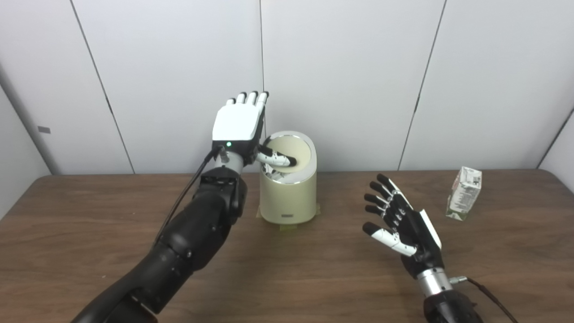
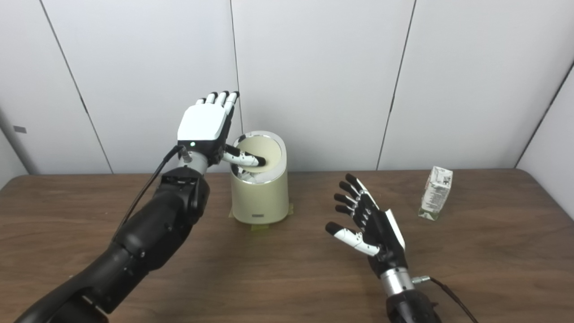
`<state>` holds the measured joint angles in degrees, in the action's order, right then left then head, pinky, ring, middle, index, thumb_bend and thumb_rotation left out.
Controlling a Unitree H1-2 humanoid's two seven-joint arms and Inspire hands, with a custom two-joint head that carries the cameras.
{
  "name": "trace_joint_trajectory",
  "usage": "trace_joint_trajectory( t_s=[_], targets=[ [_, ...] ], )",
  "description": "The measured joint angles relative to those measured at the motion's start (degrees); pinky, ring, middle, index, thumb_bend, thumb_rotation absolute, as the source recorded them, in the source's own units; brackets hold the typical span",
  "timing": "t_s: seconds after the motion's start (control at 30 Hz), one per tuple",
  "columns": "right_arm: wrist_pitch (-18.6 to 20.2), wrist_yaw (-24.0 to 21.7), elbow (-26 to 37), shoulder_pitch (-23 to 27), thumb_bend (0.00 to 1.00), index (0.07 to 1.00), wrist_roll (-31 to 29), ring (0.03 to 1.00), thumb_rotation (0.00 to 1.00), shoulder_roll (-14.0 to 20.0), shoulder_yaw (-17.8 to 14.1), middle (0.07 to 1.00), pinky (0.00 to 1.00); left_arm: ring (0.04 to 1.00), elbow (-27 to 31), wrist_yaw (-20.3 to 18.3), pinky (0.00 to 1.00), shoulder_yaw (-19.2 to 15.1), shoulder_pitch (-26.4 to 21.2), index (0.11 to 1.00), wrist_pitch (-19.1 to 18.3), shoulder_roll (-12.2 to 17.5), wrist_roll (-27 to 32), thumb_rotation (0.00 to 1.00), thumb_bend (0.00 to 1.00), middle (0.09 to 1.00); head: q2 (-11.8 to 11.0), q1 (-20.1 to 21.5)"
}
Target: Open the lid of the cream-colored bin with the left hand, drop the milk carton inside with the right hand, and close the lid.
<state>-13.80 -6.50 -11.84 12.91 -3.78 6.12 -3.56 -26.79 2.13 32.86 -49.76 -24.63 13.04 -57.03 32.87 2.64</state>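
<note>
The cream-colored bin [image 1: 289, 197] stands at the back middle of the table. Its round lid [image 1: 293, 150] is shut, and a shiny rim shows at its front left. My left hand [image 1: 237, 123] is raised just left of the bin, fingers straight up and close together, and its thumb lies across the lid's lower edge. Further right, my right hand [image 1: 403, 224] hovers above the table, open, palm facing left, holding nothing. The milk carton [image 1: 465, 194] stands upright at the far right, about a hand's length beyond the right hand.
The brown wooden table [image 1: 89, 233] runs back to a white panelled wall [image 1: 350, 67]. Tape tabs [image 1: 289, 226] show at the foot of the bin. Bare tabletop lies between the bin and the carton.
</note>
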Motion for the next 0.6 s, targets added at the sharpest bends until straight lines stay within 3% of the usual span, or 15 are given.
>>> trace_joint_trajectory(
  t_s=[0.1,0.27,0.47,0.6],
  targets=[
    [0.00,0.00,0.03,0.00,0.73,0.925,-0.16,0.835,0.40,0.00,-0.06,0.900,0.78,1.000,-0.01,2.01,0.99,-2.20,1.27,1.000,1.34,-0.31,1.78,0.19,1.00,1.000,-0.09,-0.17],
    [-0.24,-0.01,-0.08,0.01,0.73,0.923,-0.15,0.838,0.42,0.20,-0.22,0.900,0.78,0.984,0.99,5.79,0.86,-12.62,6.02,1.000,6.33,-3.89,13.03,0.34,1.00,1.000,-0.26,-0.53],
    [-0.24,-0.07,-0.29,0.07,0.72,0.924,-0.30,0.837,0.40,0.40,-0.22,0.902,0.77,0.978,4.63,5.93,0.78,-20.33,8.29,1.000,9.23,-4.34,21.80,0.36,1.00,1.000,-0.44,-0.88],
    [-0.31,-0.16,-0.39,0.10,0.71,0.927,-0.66,0.838,0.40,0.44,-0.23,0.904,0.76,0.985,7.58,4.81,0.85,-27.06,8.21,1.000,11.04,-4.11,30.15,0.36,0.99,1.000,-0.35,-0.97]
  ],
)
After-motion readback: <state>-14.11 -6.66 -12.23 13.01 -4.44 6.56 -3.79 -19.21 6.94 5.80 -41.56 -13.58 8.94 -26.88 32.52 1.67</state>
